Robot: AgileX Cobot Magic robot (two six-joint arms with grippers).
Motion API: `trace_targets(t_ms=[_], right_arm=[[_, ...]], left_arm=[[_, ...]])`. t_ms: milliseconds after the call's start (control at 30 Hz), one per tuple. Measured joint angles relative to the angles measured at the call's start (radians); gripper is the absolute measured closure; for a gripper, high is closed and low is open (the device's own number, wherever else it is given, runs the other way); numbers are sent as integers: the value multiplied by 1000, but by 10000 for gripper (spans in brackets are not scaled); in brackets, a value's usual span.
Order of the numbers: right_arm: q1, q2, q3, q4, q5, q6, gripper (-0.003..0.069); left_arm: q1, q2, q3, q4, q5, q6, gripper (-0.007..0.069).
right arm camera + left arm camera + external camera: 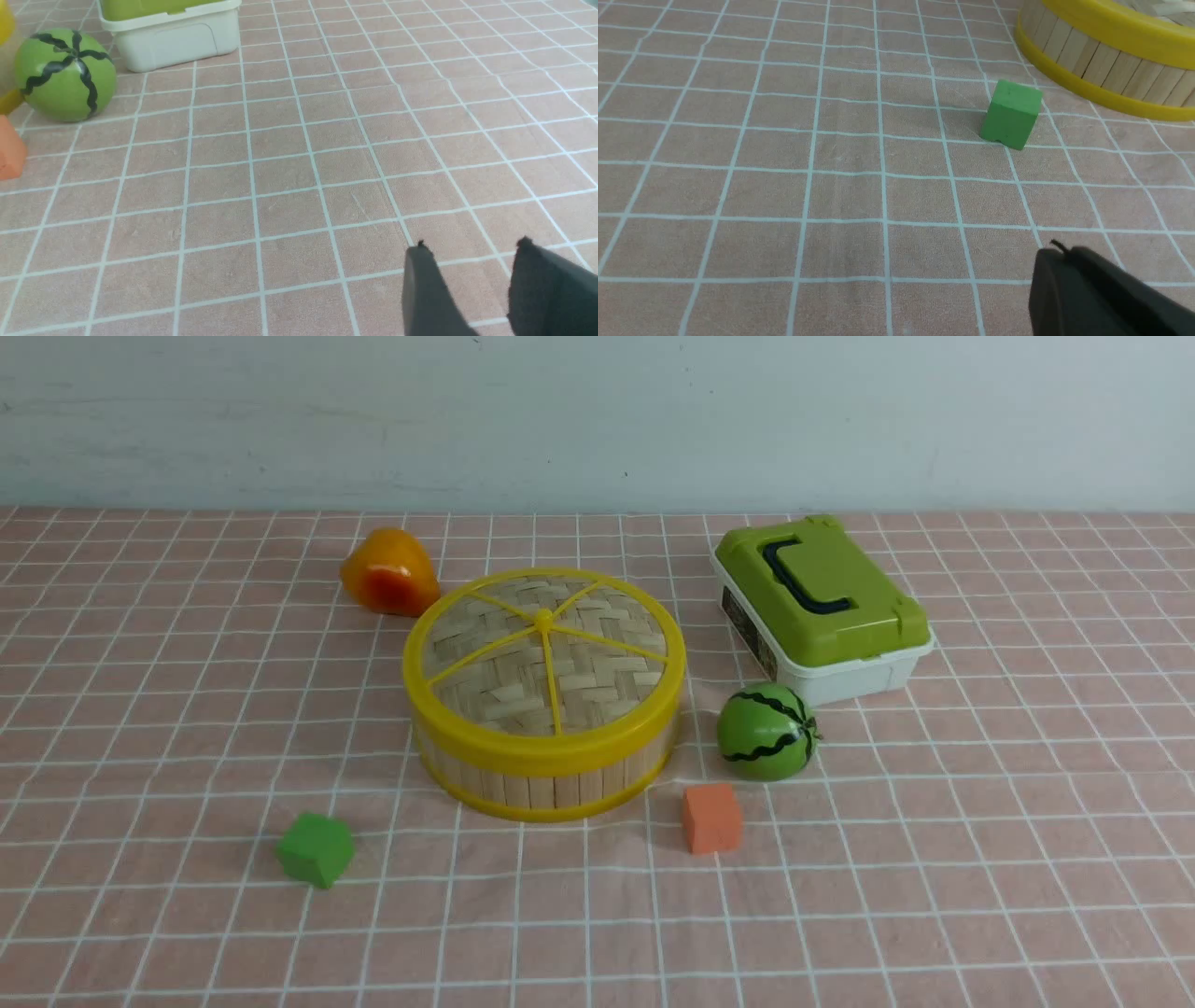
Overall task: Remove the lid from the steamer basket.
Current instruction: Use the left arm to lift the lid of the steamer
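Note:
The steamer basket (546, 779) stands mid-table, a round bamboo-slat tub with yellow rims. The lid (544, 653), woven bamboo with yellow rim, spokes and centre knob, sits closed on top of it. Part of the basket's wall shows in the left wrist view (1106, 63). Neither gripper shows in the front view. My left gripper (1059, 254) hangs over bare cloth with its two dark fingers pressed together, well short of the basket. My right gripper (472, 247) hangs over bare cloth with a clear gap between its fingers, holding nothing, far from the basket.
A green cube (316, 848) lies front left of the basket, an orange cube (711, 818) front right. A toy watermelon (766, 731) sits right of the basket, a white box with green lid (822, 607) behind it. An orange pear-like fruit (387, 573) lies back left.

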Motion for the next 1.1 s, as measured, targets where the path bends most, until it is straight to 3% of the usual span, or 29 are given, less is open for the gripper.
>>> trace_targets(t_ms=[1100], right_arm=[[0,0,0,0,0,0,419]], left_arm=[[0,0,0,1,0,0,603]])
